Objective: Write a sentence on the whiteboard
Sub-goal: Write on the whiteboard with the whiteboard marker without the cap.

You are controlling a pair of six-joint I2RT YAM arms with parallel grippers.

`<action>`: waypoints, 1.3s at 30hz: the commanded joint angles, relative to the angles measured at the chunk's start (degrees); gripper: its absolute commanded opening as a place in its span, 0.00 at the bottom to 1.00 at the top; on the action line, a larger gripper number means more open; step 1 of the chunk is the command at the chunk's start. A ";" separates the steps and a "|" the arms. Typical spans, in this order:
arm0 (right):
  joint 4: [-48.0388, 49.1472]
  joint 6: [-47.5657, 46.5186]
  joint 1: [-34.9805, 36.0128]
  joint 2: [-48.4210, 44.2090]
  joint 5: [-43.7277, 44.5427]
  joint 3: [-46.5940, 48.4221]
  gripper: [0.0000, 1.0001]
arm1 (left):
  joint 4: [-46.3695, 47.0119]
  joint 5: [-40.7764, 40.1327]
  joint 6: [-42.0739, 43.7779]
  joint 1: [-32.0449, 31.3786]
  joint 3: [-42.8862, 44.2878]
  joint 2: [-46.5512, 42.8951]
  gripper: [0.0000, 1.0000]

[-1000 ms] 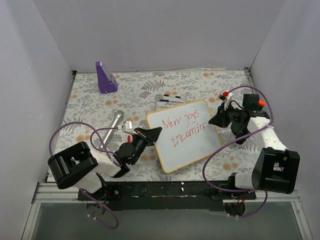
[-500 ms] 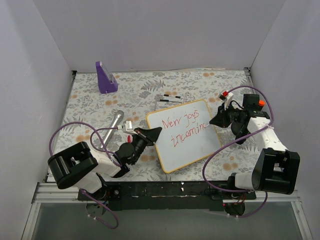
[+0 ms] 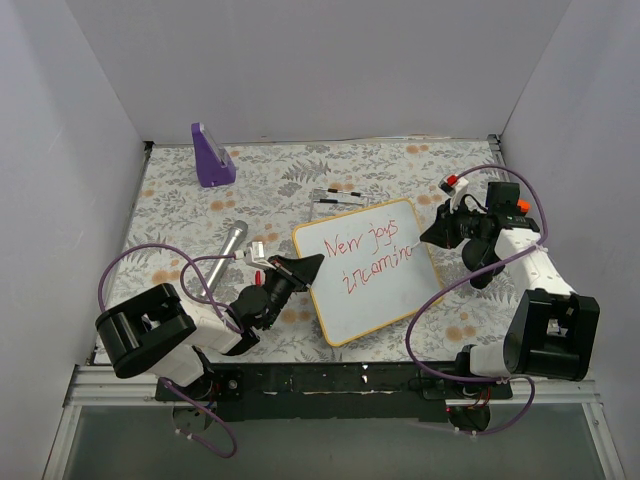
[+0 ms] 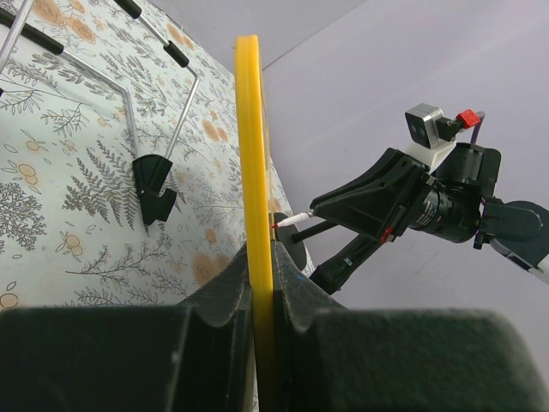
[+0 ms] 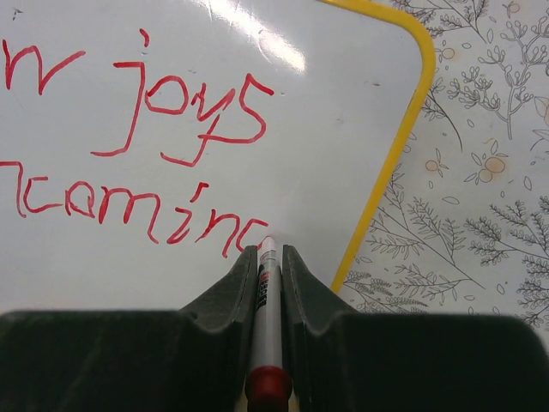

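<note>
The whiteboard (image 3: 372, 300), white with a yellow frame, lies tilted at the table's middle. The sentence (image 3: 368, 251) is in red and reads "New joys" over "incominc". My left gripper (image 3: 314, 263) is shut on the board's left edge; in the left wrist view the yellow frame (image 4: 250, 146) stands pinched between the jaws of that gripper (image 4: 262, 257). My right gripper (image 3: 431, 238) is at the board's right side, shut on a red-capped marker (image 5: 268, 287). In the right wrist view the marker's tip touches the whiteboard (image 5: 334, 120) just past the last letter of the sentence (image 5: 146, 172), with the gripper (image 5: 268, 251) close above.
A purple wedge stand (image 3: 212, 155) sits at the back left. A silver cylinder (image 3: 227, 253) lies left of the board. A black-tipped wire stand (image 3: 335, 194) rests just behind the board, also in the left wrist view (image 4: 154, 176). White walls enclose three sides.
My right wrist has shifted slightly toward the back right with the marker still on the board. The left arm and the whiteboard have not moved.
</note>
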 commanded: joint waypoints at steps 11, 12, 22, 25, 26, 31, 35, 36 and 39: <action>2.74 1.16 0.40 1.50 -1.18 3.24 0.01 | 17.55 2.34 5.20 -0.26 -0.58 0.10 0.00; 2.83 1.16 0.40 1.41 -1.35 3.24 0.01 | 17.55 2.34 5.20 -0.26 -0.58 0.10 0.00; 2.65 0.99 0.49 1.23 -1.88 3.24 0.01 | 17.46 2.34 5.20 -0.26 -0.58 -0.17 0.00; 2.65 0.90 0.49 1.24 -1.79 2.97 0.01 | 17.46 2.34 5.11 -0.26 -0.58 0.10 0.00; 2.65 0.90 0.49 1.41 -1.97 2.97 0.01 | 17.46 2.42 5.20 -0.26 -0.58 0.10 0.00; 1.34 -0.15 0.49 1.94 -1.36 3.24 0.01 | 17.55 2.25 5.20 -0.26 -0.76 -0.17 0.00; -0.42 -1.56 0.49 1.68 -0.83 2.88 0.01 | 17.38 1.99 5.29 -0.18 -0.93 -0.52 0.00; -0.60 -2.00 0.49 1.41 -0.83 2.71 0.01 | 17.29 1.99 5.29 -0.18 -0.93 -0.52 0.00; -1.56 -2.88 0.40 0.89 -0.74 1.83 0.01 | 17.38 2.07 5.29 -0.26 -0.93 -0.61 0.00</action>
